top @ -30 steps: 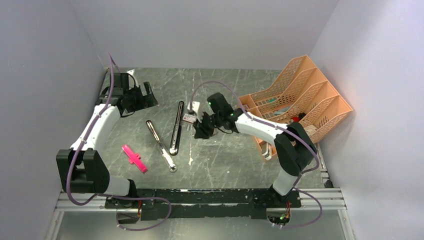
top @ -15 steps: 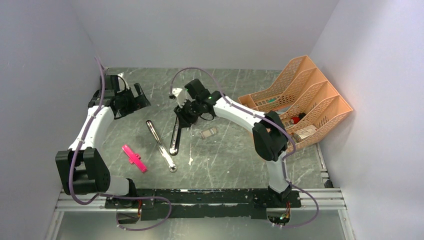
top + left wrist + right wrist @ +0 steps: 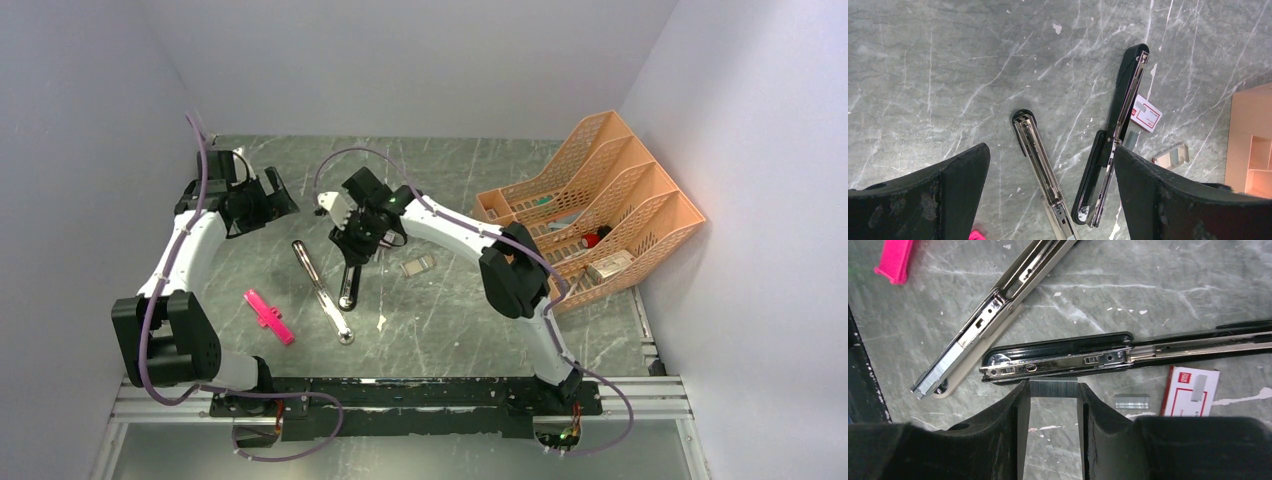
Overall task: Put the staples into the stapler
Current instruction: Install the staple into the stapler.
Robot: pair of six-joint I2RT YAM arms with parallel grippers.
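And there it is: the right end effector has a strip of the staples pinched between its fingertips, jaws partly closed on the strip's two ends. The strip sits right at the near edge of the stapler; whether they touch, I cannot tell. The stapler lies swung fully open on the bench, chrome rail facing up directly ahead of the fingertips and roughly parallel to the held strip. So the pick looks done and the stapler is already opened. What is left, by my reading, is to carry the strip over the rail, seat it in the channel, let go and fold the stapler shut. I see no staples in the rail yet. A second loose strip and the red-and-white staple box lie just right of the fingertips, and the silver-grey stapler lies beyond the black one, up and left. The right arm reaches far forward and across, wrist tipped down over the stapler's far half. The left end effector is spread wide, holding nothing, raised off the bench with both staplers below it.
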